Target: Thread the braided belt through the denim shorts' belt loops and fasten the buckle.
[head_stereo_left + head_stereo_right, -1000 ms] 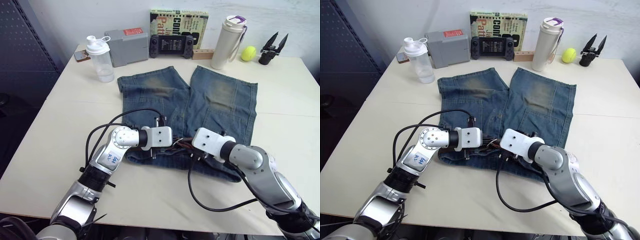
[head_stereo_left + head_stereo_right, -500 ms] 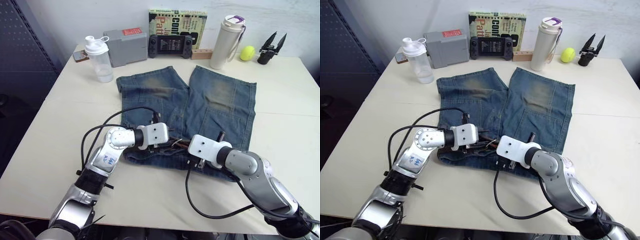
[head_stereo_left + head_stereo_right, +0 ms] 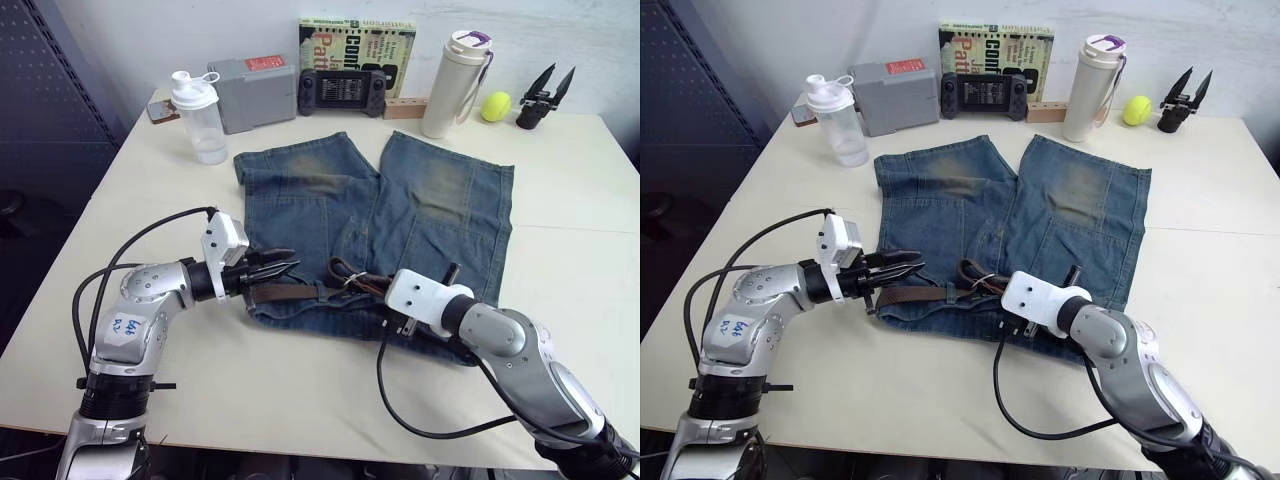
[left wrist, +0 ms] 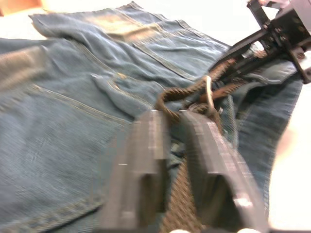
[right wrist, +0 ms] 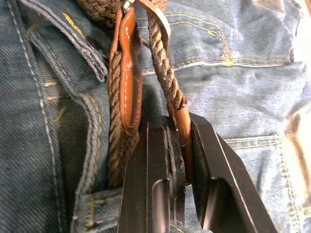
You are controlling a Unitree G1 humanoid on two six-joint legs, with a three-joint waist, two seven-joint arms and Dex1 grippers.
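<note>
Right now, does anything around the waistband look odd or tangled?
Yes. The braided belt lies along the waistband of the denim shorts, but near the buckle it bunches into a raised loop instead of lying flat. The right tool is shut on the belt's end there; the left tool is open beside the strap.

Faded blue denim shorts [image 3: 400, 205] lie flat, legs away; brown braided belt [image 3: 300, 292] along waistband, looped at buckle [image 5: 158, 19]

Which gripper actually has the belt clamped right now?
The right gripper: its fingers pinch the braided belt's leather tip. The left gripper is open, held above the belt.
</note>
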